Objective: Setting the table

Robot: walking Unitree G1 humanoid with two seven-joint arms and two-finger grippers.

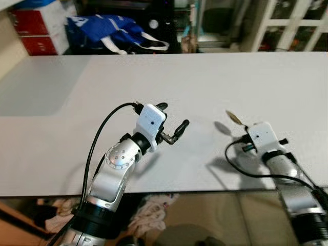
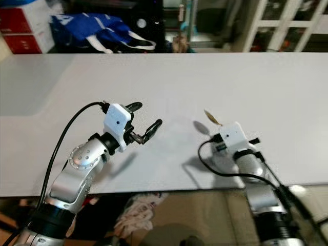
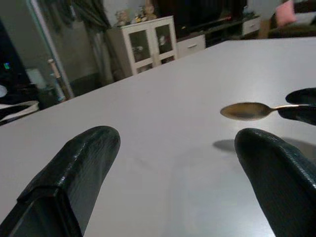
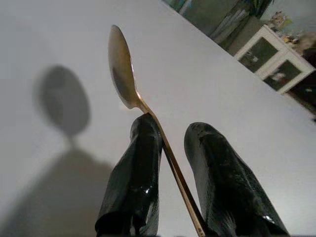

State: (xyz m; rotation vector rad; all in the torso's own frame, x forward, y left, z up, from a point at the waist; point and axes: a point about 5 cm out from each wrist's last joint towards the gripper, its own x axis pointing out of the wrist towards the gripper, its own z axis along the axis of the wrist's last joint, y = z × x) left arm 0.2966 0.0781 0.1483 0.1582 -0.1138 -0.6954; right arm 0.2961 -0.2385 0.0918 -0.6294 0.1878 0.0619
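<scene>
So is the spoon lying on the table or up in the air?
Up in the air. The right gripper holds the spoon above the table; its shadow falls below.

Silver arms, white wrist camera housings, looping black cables, glossy black-fingered tools.

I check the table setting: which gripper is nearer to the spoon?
Right. The right gripper holds the spoon between its fingers, its bowl raised above the white table. The left gripper is open, apart, on the spoon's left.
</scene>
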